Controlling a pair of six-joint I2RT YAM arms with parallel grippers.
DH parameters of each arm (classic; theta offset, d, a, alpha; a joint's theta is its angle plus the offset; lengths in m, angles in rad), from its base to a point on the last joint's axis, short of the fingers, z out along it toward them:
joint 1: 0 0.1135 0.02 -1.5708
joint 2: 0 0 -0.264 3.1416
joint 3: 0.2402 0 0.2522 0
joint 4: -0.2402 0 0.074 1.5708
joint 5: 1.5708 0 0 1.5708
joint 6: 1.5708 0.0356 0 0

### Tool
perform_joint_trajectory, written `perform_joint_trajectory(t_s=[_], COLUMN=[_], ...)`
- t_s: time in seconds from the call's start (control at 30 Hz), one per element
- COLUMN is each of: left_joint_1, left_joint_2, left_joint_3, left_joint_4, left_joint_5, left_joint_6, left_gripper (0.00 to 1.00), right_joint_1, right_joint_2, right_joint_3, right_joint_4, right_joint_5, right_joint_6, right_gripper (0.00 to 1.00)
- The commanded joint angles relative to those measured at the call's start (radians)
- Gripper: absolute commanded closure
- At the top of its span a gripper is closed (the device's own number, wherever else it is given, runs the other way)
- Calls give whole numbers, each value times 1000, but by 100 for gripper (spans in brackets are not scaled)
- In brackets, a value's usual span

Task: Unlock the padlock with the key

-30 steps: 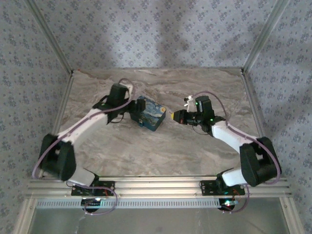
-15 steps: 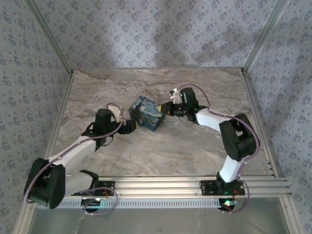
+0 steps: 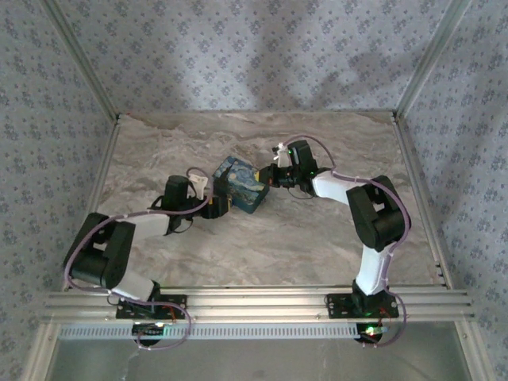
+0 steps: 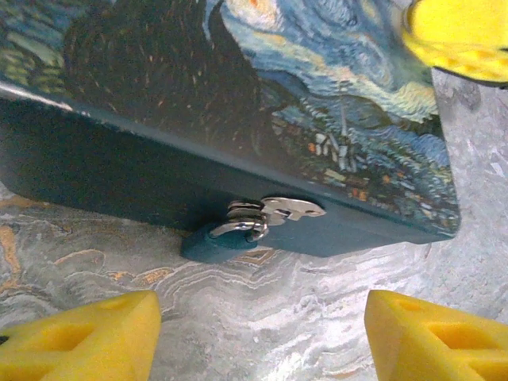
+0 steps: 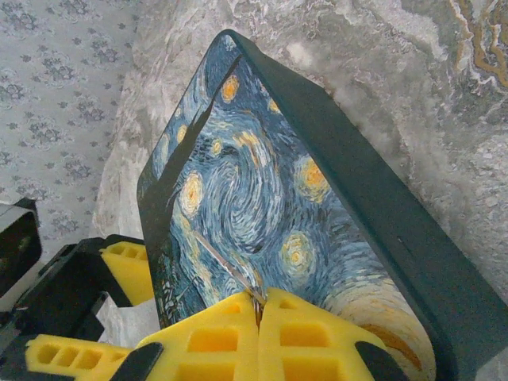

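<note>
When seen from overhead: box [image 3: 240,185] on the marbled table [image 3: 317,246], with the left gripper [image 3: 222,204] at its near-left corner and the right gripper [image 3: 266,176] at its far-right corner; gives the layout, little fine detail.
Box: flat and rectangular, with dark teal walls and a lid printed with a blue-and-yellow starry night.
Padlock [image 4: 216,242]: tiny and bluish; hangs from a silvery hasp [image 4: 274,211] on the box's side wall, body tipped down to the left and touching the table; comes clear in the left wrist view.
Left gripper, own camera [image 4: 262,337]: spread wide, holding nothing; yellow fingers [image 4: 79,341] low at either side, padlock beyond and between them, apart from both.
Right gripper, own camera [image 5: 258,313]: clenched, yellow pads [image 5: 206,337] pressed together over the lid, pinching a thin silvery blade, probably the key [image 5: 228,268], though too slim to read for sure; blade slants up and left across the painted lid.
Right wrist view: adds the lid's swirls at close range, the left gripper's parted fingers past the box's lower-left edge, and a patterned wall [image 5: 48,79] behind.
Left wrist view: adds a yellow pad of the right gripper at top right, above the lid.
</note>
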Motion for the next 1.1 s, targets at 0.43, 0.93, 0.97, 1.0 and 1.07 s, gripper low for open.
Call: perform_joint_trajectory(t_s=[0.43, 0.93, 0.97, 1.0, 1.07], left_joint_1=[-55, -96, -100, -102, -111], left_joint_2=[154, 219, 219, 219, 217], left_joint_3=[82, 104, 104, 104, 102], left_joint_4=[89, 104, 103, 102, 100], left_joint_5=[-40, -59, -62, -65, -76], left_joint_6=[131, 142, 139, 136, 133], left_gripper=[40, 49, 50, 52, 53], right_joint_1=[-6, -6, -7, -6, -6], right_joint_2=[28, 25, 26, 26, 25], right_joint_3=[20, 19, 17, 17, 16], right_joint_4=[-112, -112, -112, -112, -111], right_joint_5=[32, 35, 35, 34, 34], right_joint_6=[-60, -53, -53, -53, -52], right_gripper=[100, 100, 100, 100, 100])
